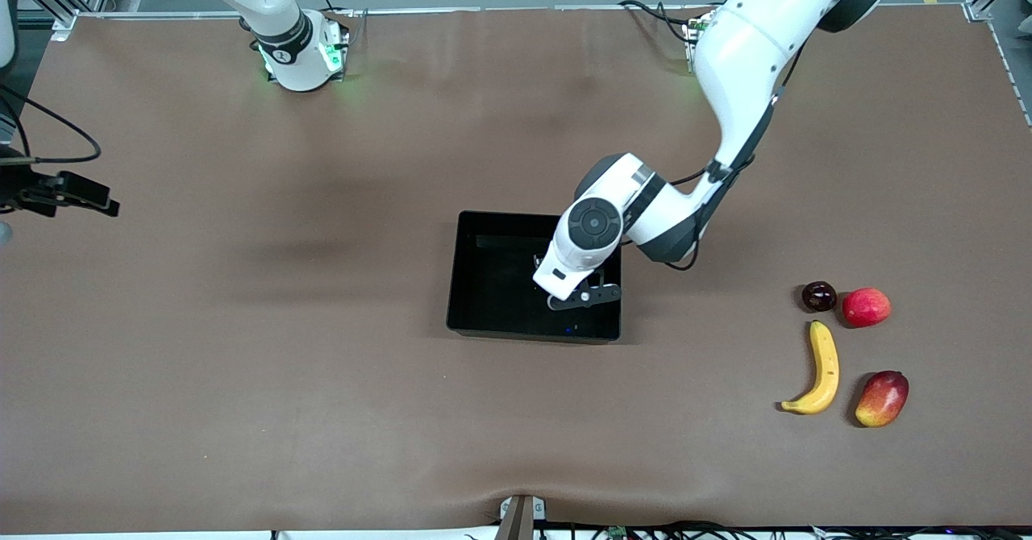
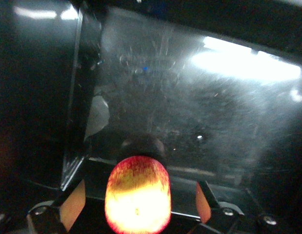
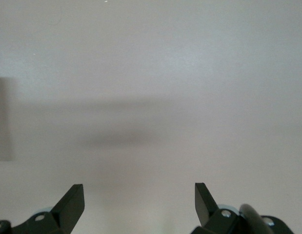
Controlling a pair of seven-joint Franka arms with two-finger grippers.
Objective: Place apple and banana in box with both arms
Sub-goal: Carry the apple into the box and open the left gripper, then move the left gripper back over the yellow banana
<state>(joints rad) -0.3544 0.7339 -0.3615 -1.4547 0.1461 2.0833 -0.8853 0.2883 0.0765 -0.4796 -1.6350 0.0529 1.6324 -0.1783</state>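
Note:
The black box (image 1: 484, 226) stands mid-table. My left gripper (image 1: 592, 297) is down inside it and open. In the left wrist view the red and yellow streaked apple (image 2: 137, 190) lies between the left gripper's (image 2: 138, 202) fingers (image 2: 72, 204), with a gap on each side, over the glossy box floor (image 2: 199, 97). The left hand hides the apple in the front view. The banana (image 1: 821, 369) lies on the table toward the left arm's end. My right gripper (image 1: 97, 199) waits open and empty at the right arm's end of the table, over bare table (image 3: 139, 200).
Beside the banana lie a dark round fruit (image 1: 818, 296), a smooth pinkish-red fruit (image 1: 867, 307) and a red-yellow mango (image 1: 881, 398). The brown table (image 1: 282, 363) is wide.

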